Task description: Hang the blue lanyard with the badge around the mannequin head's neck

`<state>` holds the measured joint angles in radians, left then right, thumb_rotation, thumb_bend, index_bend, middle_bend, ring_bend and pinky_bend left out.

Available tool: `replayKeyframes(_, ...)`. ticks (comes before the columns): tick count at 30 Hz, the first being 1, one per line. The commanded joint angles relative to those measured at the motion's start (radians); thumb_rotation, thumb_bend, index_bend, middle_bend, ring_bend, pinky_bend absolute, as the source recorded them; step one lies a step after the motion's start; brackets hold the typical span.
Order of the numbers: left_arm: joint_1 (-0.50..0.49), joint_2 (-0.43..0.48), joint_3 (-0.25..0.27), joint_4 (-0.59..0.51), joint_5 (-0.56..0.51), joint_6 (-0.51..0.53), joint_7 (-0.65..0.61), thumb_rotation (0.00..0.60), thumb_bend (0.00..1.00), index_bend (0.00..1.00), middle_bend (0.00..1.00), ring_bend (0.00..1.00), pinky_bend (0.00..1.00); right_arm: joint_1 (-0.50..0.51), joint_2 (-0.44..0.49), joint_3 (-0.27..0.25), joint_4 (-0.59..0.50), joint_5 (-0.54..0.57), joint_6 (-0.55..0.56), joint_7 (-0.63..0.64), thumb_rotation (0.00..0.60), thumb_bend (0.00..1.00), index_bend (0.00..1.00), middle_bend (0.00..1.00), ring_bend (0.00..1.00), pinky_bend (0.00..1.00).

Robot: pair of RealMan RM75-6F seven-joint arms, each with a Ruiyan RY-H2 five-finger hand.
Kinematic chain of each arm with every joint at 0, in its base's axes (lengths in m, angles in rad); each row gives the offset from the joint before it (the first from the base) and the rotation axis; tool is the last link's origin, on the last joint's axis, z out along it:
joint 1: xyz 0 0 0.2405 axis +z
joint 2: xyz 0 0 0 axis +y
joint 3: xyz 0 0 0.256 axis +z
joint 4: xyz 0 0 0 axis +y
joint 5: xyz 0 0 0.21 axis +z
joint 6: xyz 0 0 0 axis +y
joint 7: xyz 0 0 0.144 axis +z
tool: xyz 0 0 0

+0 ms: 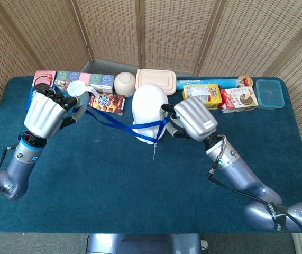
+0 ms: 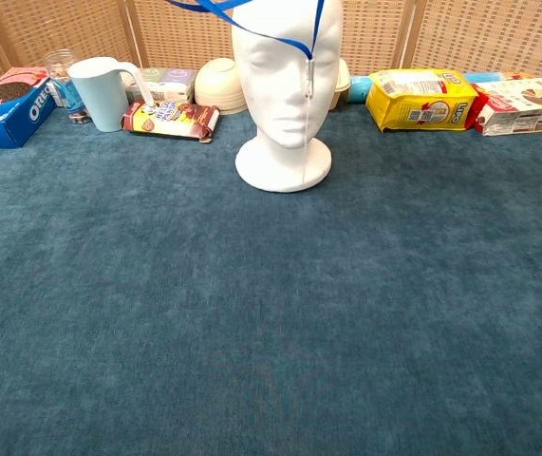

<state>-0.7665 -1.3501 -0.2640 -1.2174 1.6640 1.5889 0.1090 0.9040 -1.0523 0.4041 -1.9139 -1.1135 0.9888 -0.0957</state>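
The white mannequin head (image 1: pixel 149 109) (image 2: pixel 287 85) stands upright at mid-table. The blue lanyard (image 1: pixel 120 125) stretches taut from my left hand (image 1: pixel 46 113) across the head's front to my right hand (image 1: pixel 193 119). My left hand holds its left end, raised left of the head. At the head's right side, close against it, my right hand holds the other end. In the chest view the lanyard (image 2: pixel 271 32) crosses the forehead and the badge (image 2: pixel 308 81) hangs edge-on in front of the face. Neither hand shows in the chest view.
Along the back edge: an Oreo box (image 1: pixel 38 93), a pale blue mug (image 2: pixel 103 91), a chocolate packet (image 2: pixel 169 118), a bowl (image 1: pixel 124 83), a lidded container (image 1: pixel 156 79), a yellow snack bag (image 2: pixel 422 98), a red box (image 1: pixel 238 99) and a blue tub (image 1: pixel 270 93).
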Motion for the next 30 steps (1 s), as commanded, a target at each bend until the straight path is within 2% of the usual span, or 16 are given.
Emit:
replayKeyframes(1,-0.004,-0.006,-0.005,0.017,-0.006,-0.006,0.000,0.519,0.36,0.67,1.00,1.00,1.00,0.005,-0.003,0.001,0.003,0.003,-0.004,-0.003,0.600,0.58,0.76,1.00,1.00,1.00)
replayKeyframes(25,-0.079,-0.090,-0.038,0.178,-0.056,-0.074,0.005,0.522,0.36,0.67,1.00,1.00,1.00,0.059,-0.076,0.013,0.127,0.058,-0.024,-0.007,0.600,0.59,0.77,1.00,1.00,1.00)
replayKeyframes(30,-0.108,-0.115,-0.051,0.231,-0.061,-0.077,-0.001,0.519,0.36,0.67,1.00,1.00,1.00,0.074,-0.102,0.028,0.161,0.061,-0.017,0.010,0.600,0.59,0.77,1.00,1.00,1.00)
